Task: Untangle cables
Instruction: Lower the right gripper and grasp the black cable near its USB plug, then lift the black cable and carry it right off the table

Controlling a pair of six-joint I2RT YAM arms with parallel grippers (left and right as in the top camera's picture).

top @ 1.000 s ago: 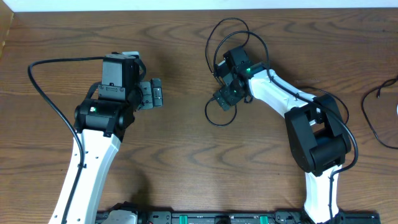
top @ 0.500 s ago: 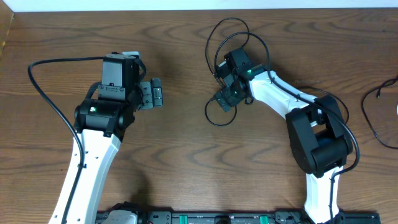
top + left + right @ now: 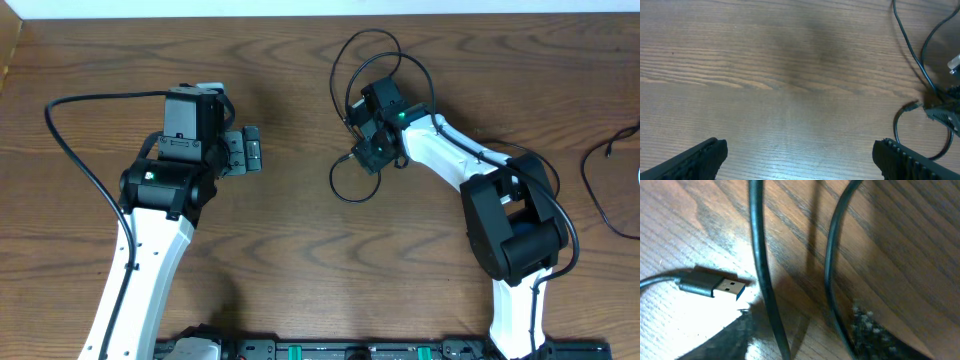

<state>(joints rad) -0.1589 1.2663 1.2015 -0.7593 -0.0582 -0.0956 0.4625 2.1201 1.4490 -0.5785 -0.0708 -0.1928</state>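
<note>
Black cables (image 3: 760, 255) right of the USB plug (image 3: 715, 285) await our right gripper (image 3: 805, 337), whose pinch we cannot confirm; next, pull one loose.

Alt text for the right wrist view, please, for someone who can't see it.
Two black cable strands run up the frame between the parted fingers of the right gripper, over a wooden table. A USB plug lies flat to their left.
</note>
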